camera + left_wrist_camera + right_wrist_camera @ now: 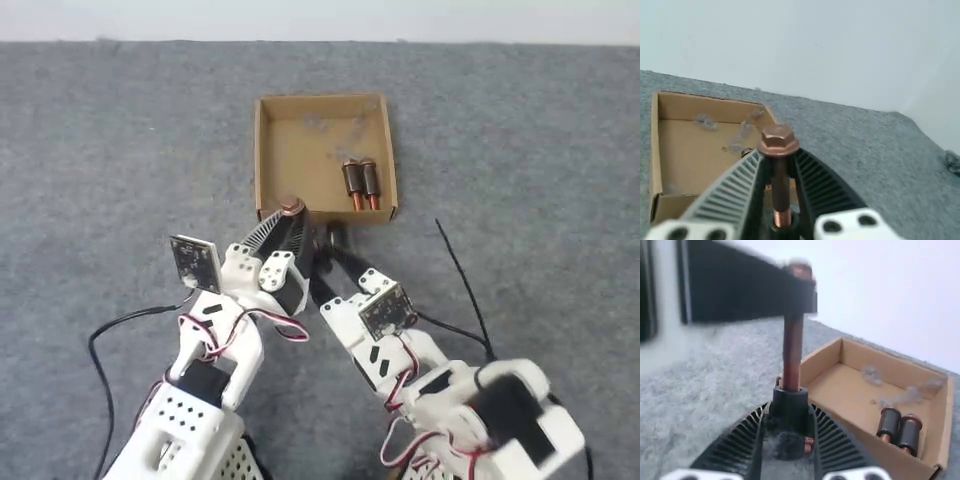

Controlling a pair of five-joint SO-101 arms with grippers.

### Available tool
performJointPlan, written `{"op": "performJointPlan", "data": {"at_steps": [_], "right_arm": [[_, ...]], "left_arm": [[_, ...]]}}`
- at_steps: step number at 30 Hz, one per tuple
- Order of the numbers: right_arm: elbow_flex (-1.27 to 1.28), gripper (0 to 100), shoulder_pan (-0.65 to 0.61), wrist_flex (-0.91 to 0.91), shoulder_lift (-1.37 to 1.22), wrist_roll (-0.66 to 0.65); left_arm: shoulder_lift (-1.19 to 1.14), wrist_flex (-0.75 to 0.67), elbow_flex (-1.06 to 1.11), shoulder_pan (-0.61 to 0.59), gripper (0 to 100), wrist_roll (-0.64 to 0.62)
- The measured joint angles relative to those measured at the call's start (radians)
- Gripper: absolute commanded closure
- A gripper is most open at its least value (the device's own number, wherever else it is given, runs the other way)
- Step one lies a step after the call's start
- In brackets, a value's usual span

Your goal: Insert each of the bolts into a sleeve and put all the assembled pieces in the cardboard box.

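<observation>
My left gripper [289, 216] [778, 161] is shut on a copper bolt [291, 207] [779, 170], held upright by its shank just under the hex head. Below it my right gripper [322, 252] [789, 416] is shut on a black sleeve [789, 402]. The bolt's shank [792, 347] stands in the sleeve's top opening. Both grippers hover just in front of the near wall of the cardboard box [262, 150] [705, 102] [880, 357]. Two assembled pieces [360, 182] [900, 431] lie side by side in the box's near right corner.
Grey carpet [520, 150] covers the table all around the box. A black cable [465, 285] trails on the carpet to the right of the right arm, and another [110, 335] loops left of the left arm.
</observation>
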State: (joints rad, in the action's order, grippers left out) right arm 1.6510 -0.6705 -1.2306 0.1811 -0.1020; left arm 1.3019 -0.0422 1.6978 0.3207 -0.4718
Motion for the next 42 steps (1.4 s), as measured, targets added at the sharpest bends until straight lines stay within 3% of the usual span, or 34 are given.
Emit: {"op": "performJointPlan", "data": {"at_steps": [6,21,28,42], "right_arm": [[-0.002,99.3,0.000,0.087,0.083,0.000],[-0.003,99.3,0.003,0.100,0.106,0.003],[-0.003,99.3,0.006,0.100,0.106,0.000],[-0.003,99.3,0.046,0.104,0.106,0.000]], "left_arm": [[-0.002,0.098,0.000,0.054,99,0.064],[-0.002,0.140,0.002,0.060,99,0.087],[0.000,0.141,0.002,0.058,81,0.089],[0.000,0.192,0.000,0.057,82,0.100]]}}
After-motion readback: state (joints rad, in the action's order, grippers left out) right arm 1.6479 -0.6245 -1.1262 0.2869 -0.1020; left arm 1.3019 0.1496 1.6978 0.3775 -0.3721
